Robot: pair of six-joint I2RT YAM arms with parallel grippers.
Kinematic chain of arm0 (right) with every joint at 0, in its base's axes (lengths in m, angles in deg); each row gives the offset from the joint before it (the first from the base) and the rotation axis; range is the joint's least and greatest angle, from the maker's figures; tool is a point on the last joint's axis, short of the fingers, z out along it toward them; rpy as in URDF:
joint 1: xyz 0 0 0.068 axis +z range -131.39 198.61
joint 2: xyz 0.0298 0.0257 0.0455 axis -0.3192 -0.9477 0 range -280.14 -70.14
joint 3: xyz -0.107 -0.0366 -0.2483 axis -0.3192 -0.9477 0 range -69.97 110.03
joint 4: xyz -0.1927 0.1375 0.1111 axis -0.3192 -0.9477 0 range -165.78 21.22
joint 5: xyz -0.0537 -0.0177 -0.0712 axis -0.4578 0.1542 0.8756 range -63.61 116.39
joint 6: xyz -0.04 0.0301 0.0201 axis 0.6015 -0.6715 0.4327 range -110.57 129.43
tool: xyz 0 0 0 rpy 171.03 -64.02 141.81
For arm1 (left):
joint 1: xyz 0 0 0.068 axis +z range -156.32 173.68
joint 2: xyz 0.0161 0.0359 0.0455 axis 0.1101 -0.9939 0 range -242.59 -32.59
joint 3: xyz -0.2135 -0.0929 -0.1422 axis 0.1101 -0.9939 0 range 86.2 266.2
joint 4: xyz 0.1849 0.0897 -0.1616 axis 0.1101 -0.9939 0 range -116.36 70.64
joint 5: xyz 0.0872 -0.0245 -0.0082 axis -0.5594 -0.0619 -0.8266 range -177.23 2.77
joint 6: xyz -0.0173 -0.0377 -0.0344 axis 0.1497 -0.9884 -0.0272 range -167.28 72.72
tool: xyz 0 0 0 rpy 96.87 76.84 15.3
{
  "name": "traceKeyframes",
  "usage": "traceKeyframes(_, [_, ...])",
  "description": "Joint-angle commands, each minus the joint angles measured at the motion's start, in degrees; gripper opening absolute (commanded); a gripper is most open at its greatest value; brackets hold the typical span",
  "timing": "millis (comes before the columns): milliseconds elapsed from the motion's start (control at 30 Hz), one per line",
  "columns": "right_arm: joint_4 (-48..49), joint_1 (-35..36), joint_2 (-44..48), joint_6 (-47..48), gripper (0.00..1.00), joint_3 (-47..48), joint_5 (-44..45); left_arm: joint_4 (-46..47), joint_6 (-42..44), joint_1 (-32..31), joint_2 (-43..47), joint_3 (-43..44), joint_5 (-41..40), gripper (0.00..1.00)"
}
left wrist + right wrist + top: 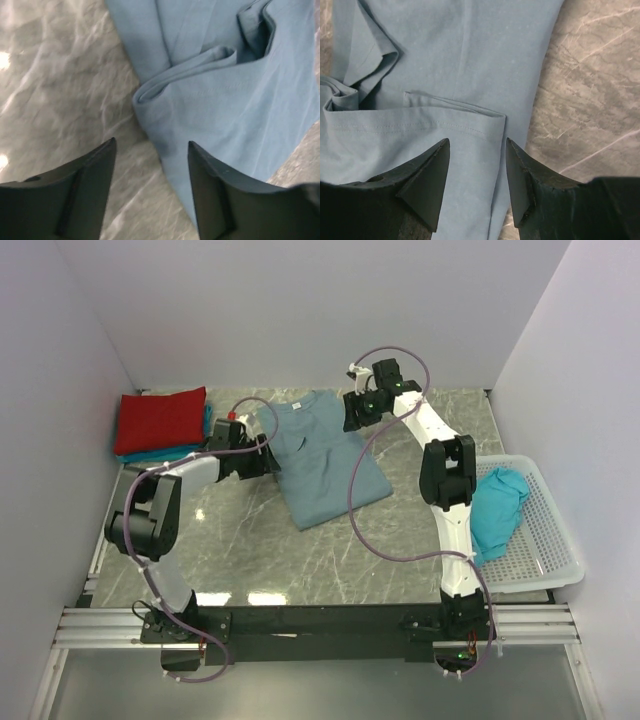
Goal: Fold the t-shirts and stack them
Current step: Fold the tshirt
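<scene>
Slate-blue t-shirt (322, 460), partly folded, lying flat mid-tabletop (230, 540).
Soft matte knit with rounded folds along both sides. The long axis runs from far collar to near-right hem. Left gripper (150, 150) sits at its left edge, right gripper (477, 145) over its far-right fold. Both are equally near, with jaws spread and pinching nothing. Red t-shirt (160, 420) is folded far left.
</scene>
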Motion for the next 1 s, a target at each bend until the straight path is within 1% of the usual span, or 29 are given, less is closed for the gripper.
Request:
traceKeyframes(0, [-1.5, -0.1, -0.8, -1.0, 0.55, 2.5, 0.9, 2.8, -0.8, 0.1, -1.9, 4.1, 3.5, 0.62])
traceKeyframes(67, [-1.8, -0.1, -0.9, -1.3, 0.54, 2.7, 1.1, 2.8, -0.9, 0.1, -3.9, 4.8, 4.2, 0.58])
traceKeyframes(200, [-1.9, -0.1, -0.8, -1.5, 0.54, 2.4, 0.9, 2.8, -1.1, 0.1, -6.2, 6.3, 4.8, 0.53])
traceKeyframes(333, [-3.2, -0.1, -2.2, -2.2, 0.52, 4.2, 1.7, 2.7, -1.1, 0.1, -8.4, 7.6, 5.5, 0.46])
traceKeyframes(467, [-4.2, -0.1, -3.0, -3.0, 0.51, 5.1, 3.4, 2.8, -1.4, 0.1, -9.3, 8.2, 6.6, 0.4])
traceKeyframes(633, [-7.2, 0.1, -5.7, -3.6, 0.51, 9.2, 4.3, 2.8, -1.1, 0.1, -9.3, 8.6, 7.2, 0.33])
traceKeyframes(767, [-9.3, 0.0, -6.6, -3.2, 0.5, 10.5, 3.1, 2.9, -1.0, 0.1, -9.1, 8.9, 7.6, 0.31])
traceKeyframes(967, [-10.1, 0.1, -7.1, -3.2, 0.43, 10.2, 0.8, 2.8, -1.6, 0.1, -8.8, 9.5, 8.3, 0.3])
